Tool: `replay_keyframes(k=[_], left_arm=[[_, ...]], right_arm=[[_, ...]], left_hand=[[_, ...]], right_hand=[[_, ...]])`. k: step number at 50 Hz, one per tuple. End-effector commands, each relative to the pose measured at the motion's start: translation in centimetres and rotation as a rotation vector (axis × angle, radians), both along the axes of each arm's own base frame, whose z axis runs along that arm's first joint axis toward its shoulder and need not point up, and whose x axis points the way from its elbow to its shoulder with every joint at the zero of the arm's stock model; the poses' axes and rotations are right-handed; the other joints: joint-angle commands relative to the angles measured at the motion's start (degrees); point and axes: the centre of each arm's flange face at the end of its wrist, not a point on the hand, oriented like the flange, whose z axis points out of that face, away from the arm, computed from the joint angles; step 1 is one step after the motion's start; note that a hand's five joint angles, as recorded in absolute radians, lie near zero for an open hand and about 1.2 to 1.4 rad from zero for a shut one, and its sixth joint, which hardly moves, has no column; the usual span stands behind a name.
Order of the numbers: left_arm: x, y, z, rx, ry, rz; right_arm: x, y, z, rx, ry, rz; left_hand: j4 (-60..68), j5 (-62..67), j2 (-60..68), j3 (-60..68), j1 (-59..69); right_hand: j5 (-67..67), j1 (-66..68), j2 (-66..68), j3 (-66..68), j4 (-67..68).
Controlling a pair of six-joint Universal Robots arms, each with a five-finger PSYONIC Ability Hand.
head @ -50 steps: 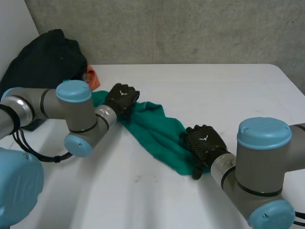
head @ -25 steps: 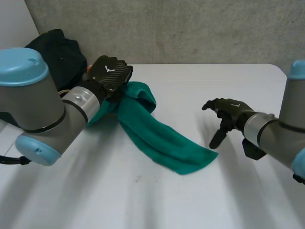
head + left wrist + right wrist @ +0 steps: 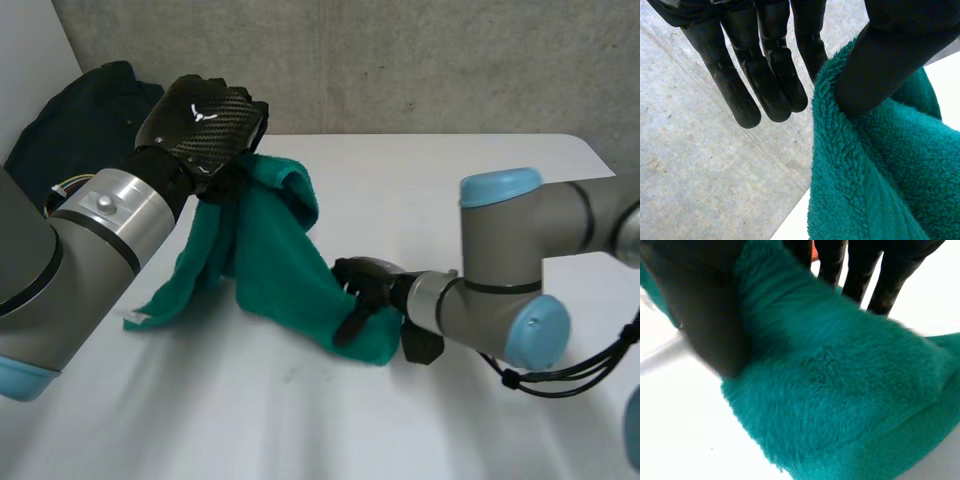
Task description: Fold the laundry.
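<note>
towel (image 3: 270, 270): fluffy teal terry, draped in a rough triangle from upper left down to the white table (image 3: 450, 180) mid-frame
left hand (image 3: 200, 125): upper left, thumb clamped on the bunched top edge, fingers straight
right hand (image 3: 368, 285): centre-right, pinching the low corner between thumb and fingers
behind: lumpy dark clothes pile (image 3: 80, 120), far upper left

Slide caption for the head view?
Left robot hand holds one end of green towel raised; right robot hand at its table-level corner.
</note>
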Motion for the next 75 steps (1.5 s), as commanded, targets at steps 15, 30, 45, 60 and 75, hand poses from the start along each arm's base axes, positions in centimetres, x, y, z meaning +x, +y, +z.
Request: replay_keyframes(k=[15, 30, 45, 60, 75], left_arm=[[0.2, -8.1, 5.9, -0.168, 0.143, 0.083], [1.4, -4.5, -8.0, 0.292, 0.050, 0.091], [3.0, -0.9, -10.4, 0.329, -0.062, 0.106], [2.2, 0.0, -3.8, 0.128, 0.025, 0.058], [2.3, 0.3, -3.1, 0.109, 0.037, 0.055]], right_arm=[[-3.3, -7.6, 20.5, -1.355, 0.216, -0.382], [-5.6, -3.0, 7.1, -1.049, 0.441, -0.125], [-10.7, 0.2, 4.8, -0.878, 0.612, 0.004], [-15.4, -3.3, 9.5, -0.386, 0.409, -0.282], [-15.7, -3.9, 3.9, -0.052, 0.396, -0.199]], left_hand=[[11.4, 14.8, 11.5, 11.8, 15.2], [11.4, 14.8, 11.5, 11.8, 15.2], [11.4, 14.8, 11.5, 11.8, 15.2], [11.4, 14.8, 11.5, 11.8, 15.2], [11.4, 14.8, 11.5, 11.8, 15.2]], right_hand=[[42.5, 43.4, 42.1, 43.0, 42.0], [42.5, 43.4, 42.1, 43.0, 42.0], [-27.5, -26.6, -27.9, -27.0, -28.0], [-27.5, -26.6, -27.9, -27.0, -28.0], [-20.0, -19.1, -20.4, -19.5, -20.6]])
